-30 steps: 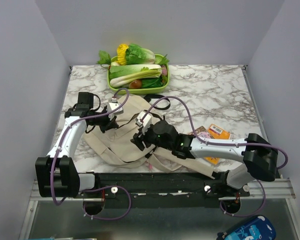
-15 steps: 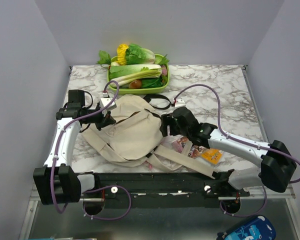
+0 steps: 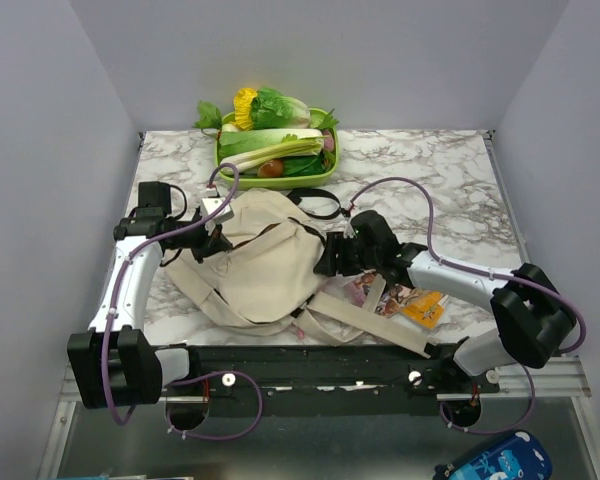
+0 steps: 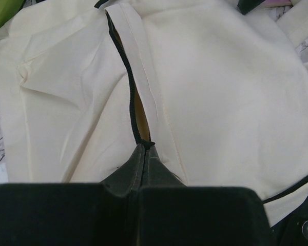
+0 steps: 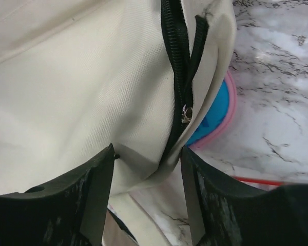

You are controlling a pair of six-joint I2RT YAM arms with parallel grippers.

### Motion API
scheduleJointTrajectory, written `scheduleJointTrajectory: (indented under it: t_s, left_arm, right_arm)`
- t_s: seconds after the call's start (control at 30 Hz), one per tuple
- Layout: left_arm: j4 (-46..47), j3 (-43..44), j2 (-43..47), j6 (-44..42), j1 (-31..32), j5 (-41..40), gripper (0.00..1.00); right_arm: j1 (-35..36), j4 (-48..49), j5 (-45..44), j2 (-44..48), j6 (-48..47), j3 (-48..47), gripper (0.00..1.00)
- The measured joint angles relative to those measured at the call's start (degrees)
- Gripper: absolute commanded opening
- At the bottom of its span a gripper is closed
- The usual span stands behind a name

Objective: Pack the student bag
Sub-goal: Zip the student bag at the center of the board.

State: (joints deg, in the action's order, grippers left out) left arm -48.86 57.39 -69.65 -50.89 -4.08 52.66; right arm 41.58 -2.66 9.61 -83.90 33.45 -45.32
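Observation:
The student bag [image 3: 265, 262], a beige canvas backpack, lies flat in the middle of the marble table, its long straps [image 3: 372, 322] trailing to the front right. My left gripper [image 3: 215, 243] is at its left side. In the left wrist view the gripper [image 4: 143, 146] is shut on the bag's [image 4: 220, 87] black-edged opening seam. My right gripper [image 3: 328, 258] is at the bag's right edge. In the right wrist view it [image 5: 148, 151] is open, its jaws on either side of a bag corner [image 5: 92, 97] with a black zipper [image 5: 175, 56] and metal pull [image 5: 186, 114].
A green tray [image 3: 223, 166] of vegetables stands at the back, just behind the bag. Colourful books or packets [image 3: 415, 302] lie under my right arm. A blue and pink item [image 5: 215, 110] lies against the bag's corner. A black strap loop [image 3: 318, 205] lies behind the bag.
My right gripper has moved from over the bag's front to its right edge. My left gripper has lifted slightly, and the bag lies much as it did just before.

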Motion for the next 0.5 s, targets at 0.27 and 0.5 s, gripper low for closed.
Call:
scheduleJointTrajectory:
  t_s: [0.27, 0.5]
  left_arm:
    - [1.2, -1.3, -0.5, -0.2, -0.1, 0.0, 0.0]
    - [-5.0, 3.8, -2.2, -2.8, -0.2, 0.9, 0.0]
  right_arm:
    - [-2.5, 4.0, 4.3, -0.1, -0.4, -1.8, 0.01]
    - [-2.8, -0.5, 3.6, -0.1, -8.3, -12.5, 0.01]
